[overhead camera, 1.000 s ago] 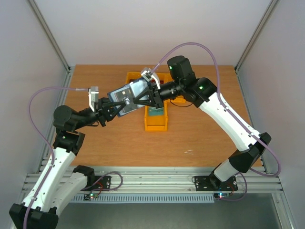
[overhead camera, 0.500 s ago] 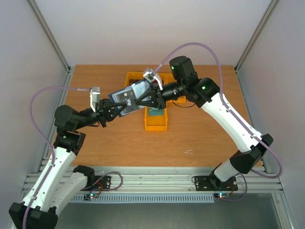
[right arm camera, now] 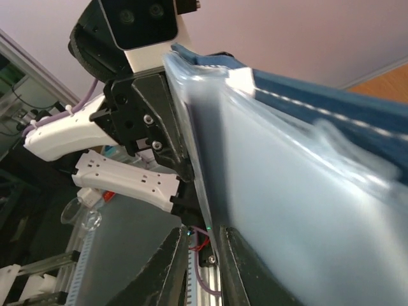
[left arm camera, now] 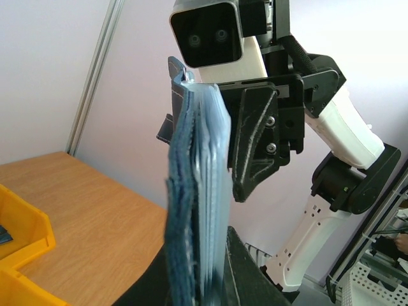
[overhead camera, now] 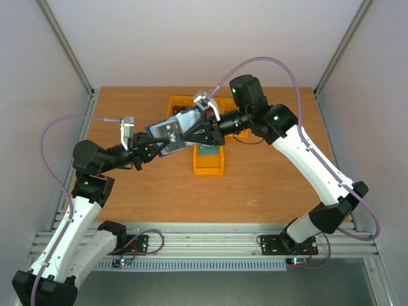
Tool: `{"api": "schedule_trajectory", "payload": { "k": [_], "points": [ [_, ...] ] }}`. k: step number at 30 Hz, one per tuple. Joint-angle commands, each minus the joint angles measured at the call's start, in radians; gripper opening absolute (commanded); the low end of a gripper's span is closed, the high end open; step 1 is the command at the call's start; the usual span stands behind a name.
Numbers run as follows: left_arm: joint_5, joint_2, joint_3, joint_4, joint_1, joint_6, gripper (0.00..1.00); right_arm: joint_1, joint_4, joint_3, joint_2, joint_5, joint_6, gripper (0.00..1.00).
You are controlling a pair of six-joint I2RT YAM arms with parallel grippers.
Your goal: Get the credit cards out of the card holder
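Top external view: the card holder (overhead camera: 185,121) hangs tilted in the air between both grippers, well above the table (overhead camera: 274,178) and the yellow bin (overhead camera: 209,167).
Left gripper (overhead camera: 150,146): clamped on the holder's near end, which stands up from its jaws, edge-on to its wrist camera.
Right gripper (overhead camera: 186,135): jaws straddle the opposite end, part open at the pale sleeves.
VIP card (overhead camera: 169,136): in its sleeve, between the two grippers' tips.
Risk: a pull may drag the whole holder out of the left grip, or stretch a sleeve, if the pinch catches plastic rather than card.
Risk: a freed card could drop toward the bin beneath the right gripper.
Pose: both forearms reach inward, wrists aimed at each other.
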Motion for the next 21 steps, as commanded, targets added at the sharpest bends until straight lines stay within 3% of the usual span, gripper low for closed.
{"api": "schedule_trajectory", "payload": {
  "k": [1, 12, 18, 21],
  "points": [
    [0.027, 0.001, 0.004, 0.043, -0.003, 0.016, 0.00, 0.026, 0.050, 0.030, 0.015, 0.017, 0.017, 0.13],
    [0.051, 0.009, 0.007, 0.058, -0.003, 0.016, 0.00, 0.047, 0.034, 0.039, 0.025, 0.243, -0.020, 0.03],
    [0.057, 0.013, 0.007, 0.063, -0.004, 0.016, 0.00, 0.087, 0.027, 0.035, 0.025, 0.396, -0.058, 0.02],
    [0.058, 0.014, 0.008, 0.065, -0.006, 0.016, 0.00, 0.104, 0.047, 0.041, 0.036, 0.391, -0.062, 0.05]
  ]
}}
